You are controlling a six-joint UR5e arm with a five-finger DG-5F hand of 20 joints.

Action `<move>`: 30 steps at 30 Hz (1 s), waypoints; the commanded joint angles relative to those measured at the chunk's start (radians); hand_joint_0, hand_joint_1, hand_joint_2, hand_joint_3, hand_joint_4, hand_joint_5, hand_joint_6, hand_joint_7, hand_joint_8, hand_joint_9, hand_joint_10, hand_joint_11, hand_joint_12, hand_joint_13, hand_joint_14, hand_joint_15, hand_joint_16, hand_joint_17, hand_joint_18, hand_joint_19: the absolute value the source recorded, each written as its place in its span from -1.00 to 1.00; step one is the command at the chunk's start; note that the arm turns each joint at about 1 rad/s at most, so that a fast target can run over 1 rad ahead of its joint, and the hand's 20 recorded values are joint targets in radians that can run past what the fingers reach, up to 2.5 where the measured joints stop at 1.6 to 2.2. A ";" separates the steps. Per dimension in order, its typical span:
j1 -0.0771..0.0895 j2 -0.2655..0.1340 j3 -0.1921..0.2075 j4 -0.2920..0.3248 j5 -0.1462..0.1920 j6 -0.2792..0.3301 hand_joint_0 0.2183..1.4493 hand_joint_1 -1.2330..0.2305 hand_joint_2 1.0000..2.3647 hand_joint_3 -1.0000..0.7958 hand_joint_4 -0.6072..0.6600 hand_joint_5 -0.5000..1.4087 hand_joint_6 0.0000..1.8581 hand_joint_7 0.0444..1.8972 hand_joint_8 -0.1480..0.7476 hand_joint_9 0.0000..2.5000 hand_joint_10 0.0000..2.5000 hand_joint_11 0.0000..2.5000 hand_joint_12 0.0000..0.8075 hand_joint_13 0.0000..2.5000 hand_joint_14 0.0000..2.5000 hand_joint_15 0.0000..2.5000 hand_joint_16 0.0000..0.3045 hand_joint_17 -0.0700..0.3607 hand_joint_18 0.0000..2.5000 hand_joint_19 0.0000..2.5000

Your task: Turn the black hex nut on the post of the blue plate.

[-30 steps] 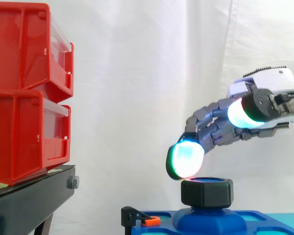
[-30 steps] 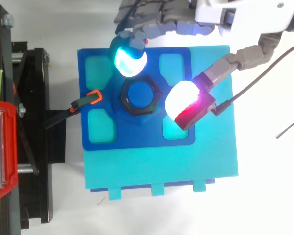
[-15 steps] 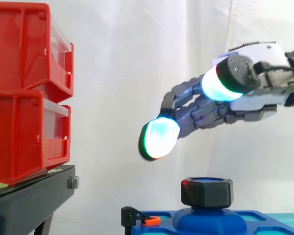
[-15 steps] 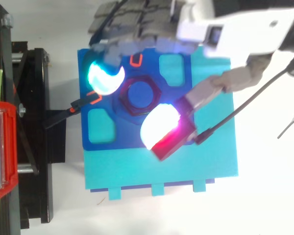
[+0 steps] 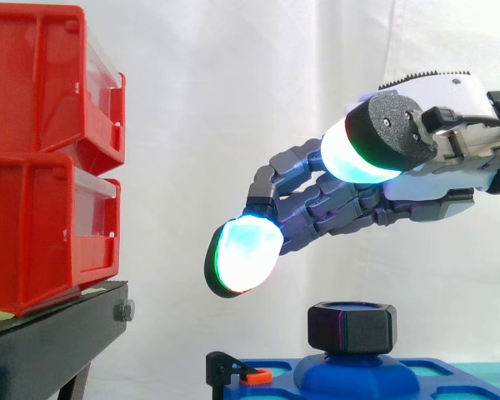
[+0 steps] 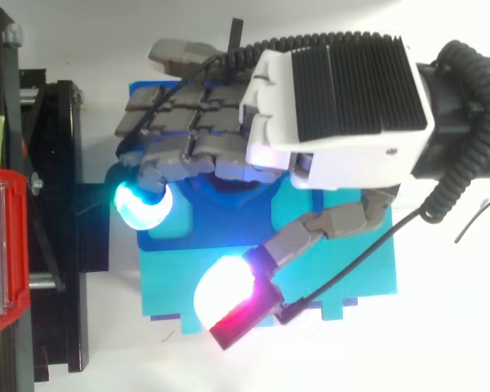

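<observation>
The black hex nut (image 5: 352, 327) is sitting on the post of the blue plate (image 5: 271, 372), with the post's blue top just showing inside the nut's rim. The hand (image 5: 433, 179) is hovering above the nut and apart from it. Its fingers (image 5: 304, 204) are reaching down and to the left, loosely bent and spread well away from the thumb, and they are holding nothing. The lowest glowing pad is hanging above and to the left of the nut. An orange-tipped black clamp (image 5: 236, 371) is gripping the plate's left edge.

From above, the hand (image 6: 335, 106) is covering the middle of the blue plate (image 6: 159, 241), so the nut is hard to make out there (only a dark patch is showing under the fingers). A teal base (image 6: 355, 278) is lying under the plate. In the side view the bottom edge is cutting off the plate, and the left edge is cutting off the stacked red bins (image 5: 42, 158) on the black stand (image 5: 50, 342).
</observation>
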 commanded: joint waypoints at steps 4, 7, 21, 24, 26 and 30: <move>0.025 0.000 -0.001 -0.035 0.032 0.000 -0.56 0.26 -1.00 -0.44 0.35 -0.67 -0.46 -0.09 -0.05 -0.72 -1.00 -0.97 -0.05 -0.81 -1.00 -1.00 -0.63 -0.09 -0.99 -0.99; 0.025 0.000 -0.001 -0.056 0.029 0.000 -0.56 0.26 -1.00 -0.44 0.36 -0.67 -0.46 -0.09 -0.05 -0.71 -1.00 -0.97 -0.05 -0.81 -1.00 -1.00 -0.63 -0.09 -0.99 -0.99; 0.018 0.000 -0.001 -0.112 0.023 -0.001 -0.56 0.26 -1.00 -0.44 0.36 -0.67 -0.46 -0.09 -0.04 -0.70 -1.00 -0.97 -0.05 -0.80 -1.00 -1.00 -0.64 -0.10 -0.99 -0.98; 0.016 0.000 -0.001 -0.119 0.021 -0.001 -0.56 0.26 -1.00 -0.44 0.36 -0.67 -0.46 -0.09 -0.04 -0.70 -1.00 -0.96 -0.05 -0.80 -1.00 -1.00 -0.64 -0.10 -0.99 -0.98; 0.016 0.000 -0.001 -0.124 0.021 -0.003 -0.56 0.26 -1.00 -0.44 0.36 -0.67 -0.46 -0.09 -0.04 -0.70 -1.00 -0.97 -0.05 -0.80 -1.00 -1.00 -0.64 -0.10 -0.99 -0.98; 0.010 0.000 -0.001 -0.125 0.010 -0.003 -0.56 0.26 -1.00 -0.44 0.36 -0.67 -0.46 -0.09 -0.04 -0.70 -1.00 -0.97 -0.05 -0.80 -1.00 -1.00 -0.64 -0.10 -0.99 -0.98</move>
